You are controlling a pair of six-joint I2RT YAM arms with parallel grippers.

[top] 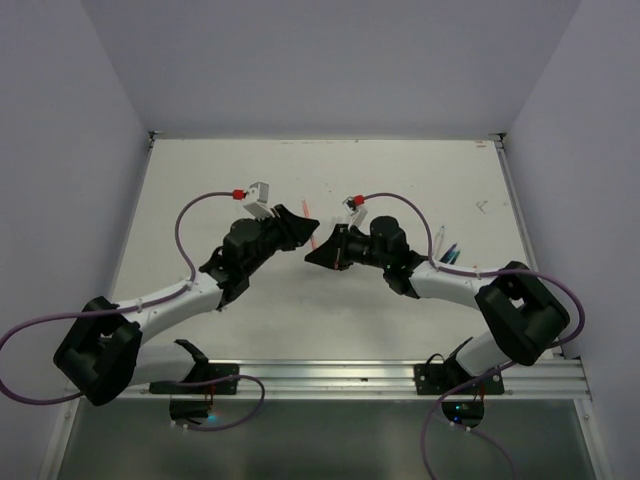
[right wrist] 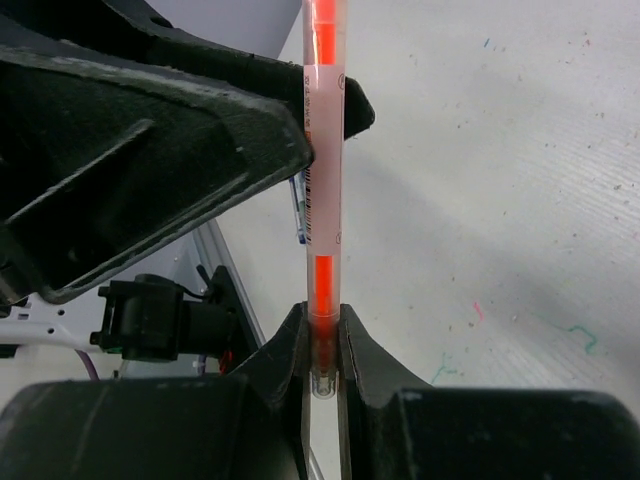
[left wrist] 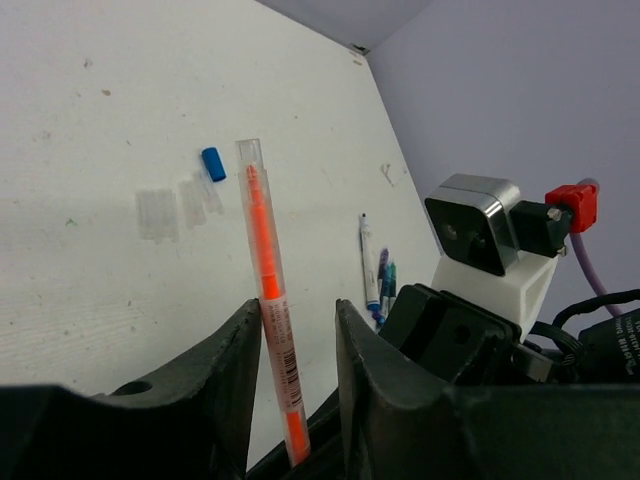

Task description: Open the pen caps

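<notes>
1 orange pen [right wrist: 322,180], end in R gripper [right wrist: 322,335]

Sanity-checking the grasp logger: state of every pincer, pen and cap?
Orange pen: held off the table, clear cap on.
Right pincer: shut on its end.
Left pincer: open around its barrel.
Blue cap: off, loose on table.
Pale caps: loose on table.
Other pens: lying flat.
</notes>
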